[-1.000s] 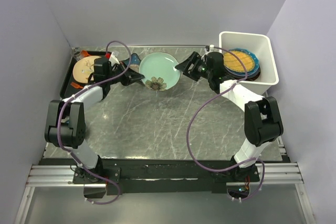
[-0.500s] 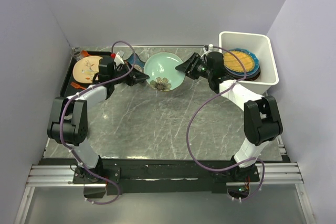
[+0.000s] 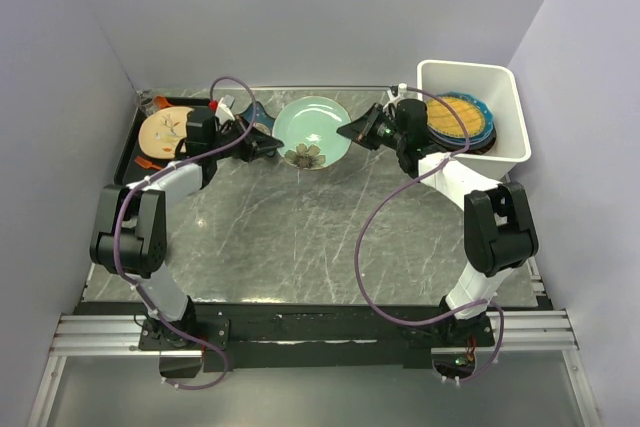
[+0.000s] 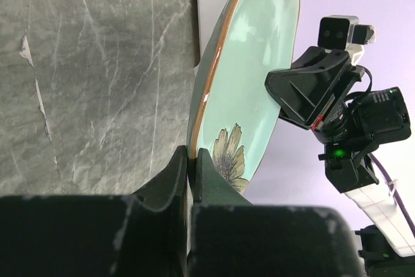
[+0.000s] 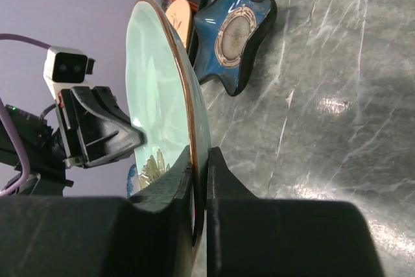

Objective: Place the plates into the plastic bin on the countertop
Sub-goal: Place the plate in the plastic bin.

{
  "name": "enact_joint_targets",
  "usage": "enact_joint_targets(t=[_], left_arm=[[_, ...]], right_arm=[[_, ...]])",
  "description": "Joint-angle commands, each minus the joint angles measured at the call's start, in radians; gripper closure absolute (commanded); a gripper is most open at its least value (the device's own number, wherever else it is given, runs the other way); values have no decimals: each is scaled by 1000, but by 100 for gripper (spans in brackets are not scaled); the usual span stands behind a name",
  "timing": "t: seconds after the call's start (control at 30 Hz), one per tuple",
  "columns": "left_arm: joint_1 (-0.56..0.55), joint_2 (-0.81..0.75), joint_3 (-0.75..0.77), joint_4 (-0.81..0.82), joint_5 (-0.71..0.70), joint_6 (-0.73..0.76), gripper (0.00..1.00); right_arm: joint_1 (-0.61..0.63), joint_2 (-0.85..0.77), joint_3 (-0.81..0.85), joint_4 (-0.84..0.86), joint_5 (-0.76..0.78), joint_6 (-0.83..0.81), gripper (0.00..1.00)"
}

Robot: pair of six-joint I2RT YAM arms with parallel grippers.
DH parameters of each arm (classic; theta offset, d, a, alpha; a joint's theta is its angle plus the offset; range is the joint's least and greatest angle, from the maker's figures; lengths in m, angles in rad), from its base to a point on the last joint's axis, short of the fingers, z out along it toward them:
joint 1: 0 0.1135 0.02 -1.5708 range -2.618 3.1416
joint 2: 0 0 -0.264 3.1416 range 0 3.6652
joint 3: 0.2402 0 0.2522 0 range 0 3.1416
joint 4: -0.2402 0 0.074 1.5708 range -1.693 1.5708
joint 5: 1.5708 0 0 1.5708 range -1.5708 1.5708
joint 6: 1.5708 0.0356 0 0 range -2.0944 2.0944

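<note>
So here's where I'm at. The countertop (image 3: 300,237) is mostly bare in the middle and everything is along the far edge. The plastic bin (image 3: 512,107) sits at the far right corner with a stack of plates (image 3: 452,117) in it, orange dotted one on top. The black tray (image 3: 133,152) is at the far left, with a cream plate (image 3: 165,130) lying on it.

The one that matters is the pale green plate (image 3: 312,132) with the flower. It's at the far middle, between the two arms, tilted and apparently off the counter.

The left gripper (image 3: 265,145) has its jaws pinched on the plate's left rim, and the left wrist view shows the edge right in the slot. The right gripper (image 3: 360,130) is pinched on the opposite rim, and its wrist view shows the same. So both arms have it at once, rim to rim.

The bin is just right of the right gripper, well apart from the left one. My call is that the right arm takes it from here, so the left has to let go first or we'll be fighting over it.

The blue star dish (image 5: 237,30) sits beside the tray and isn't in the way.
</note>
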Motion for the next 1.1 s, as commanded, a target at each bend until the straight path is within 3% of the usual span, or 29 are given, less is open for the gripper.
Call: enact_joint_targets(t=[0.0, 0.1, 0.3, 0.33, 0.47, 0.5, 0.6, 0.9, 1.07], left_arm=[[-24, -37, 64, 131, 80, 9, 99], [-24, -40, 65, 111, 75, 25, 94], [-24, -63, 67, 47, 23, 89, 63], [-25, -68, 67, 28, 20, 106, 52], [-25, -86, 76, -36, -11, 155, 27], [-25, -89, 78, -47, -21, 173, 17], [-27, -100, 88, -96, -50, 208, 7], [-31, -120, 88, -179, -130, 261, 1], [-40, -152, 90, -246, -254, 302, 1]], right_arm=[[17, 1, -8, 59, -31, 28, 98], [14, -5, -13, 61, -26, 28, 99], [17, -10, -16, 59, -28, 27, 99], [16, -11, -18, 59, -26, 25, 99], [16, -15, -28, 68, -29, 30, 99], [16, -15, -30, 72, -28, 31, 99], [19, -18, -31, 72, -28, 28, 99], [17, -30, -37, 70, -26, 28, 100], [17, -44, -44, 62, -22, 25, 100]])
